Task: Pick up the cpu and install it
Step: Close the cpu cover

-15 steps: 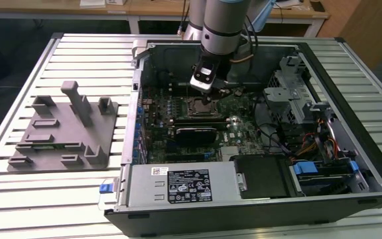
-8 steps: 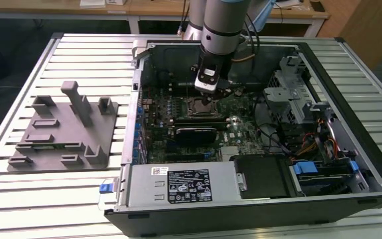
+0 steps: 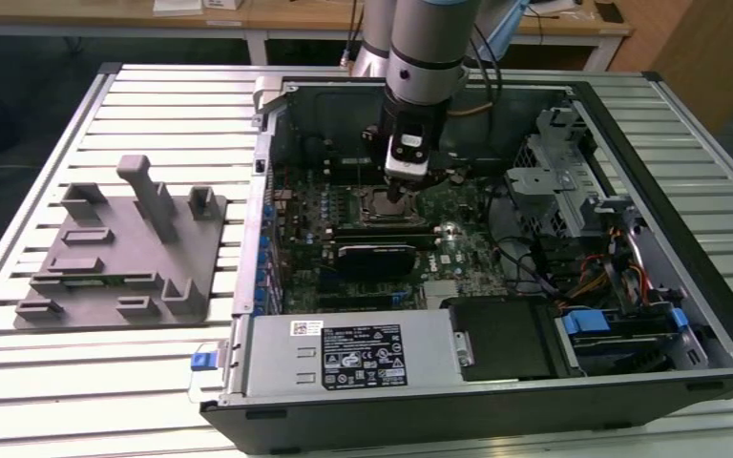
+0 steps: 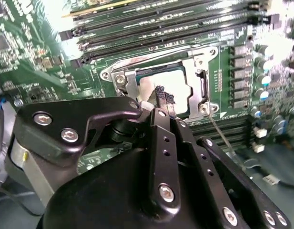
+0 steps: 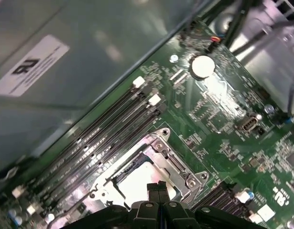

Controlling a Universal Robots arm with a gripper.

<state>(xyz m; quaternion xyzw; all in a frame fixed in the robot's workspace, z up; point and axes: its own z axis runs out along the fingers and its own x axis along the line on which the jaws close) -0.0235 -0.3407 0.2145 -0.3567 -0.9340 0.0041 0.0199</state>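
Slatted metal table point(image 3: 87, 382), open PC case point(image 3: 469, 420) mid-frame; gripper point(image 3: 396, 197) closed, empty, tips right over cpu point(image 5: 133, 183) lying in socket point(image 5: 177, 164).

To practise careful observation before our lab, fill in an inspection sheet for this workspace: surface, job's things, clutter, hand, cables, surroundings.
Surface: slatted metal table carrying an open computer case.
Job's things: cpu lies flat inside the motherboard socket.
Clutter: grey fixture beside the case, on the exterior view's left.
Hand: hand shut, fingertips directly over the cpu; contact unclear.
Cables: wire bundle inside the case, towards the exterior view's right.
Surroundings: wooden desks behind the table.
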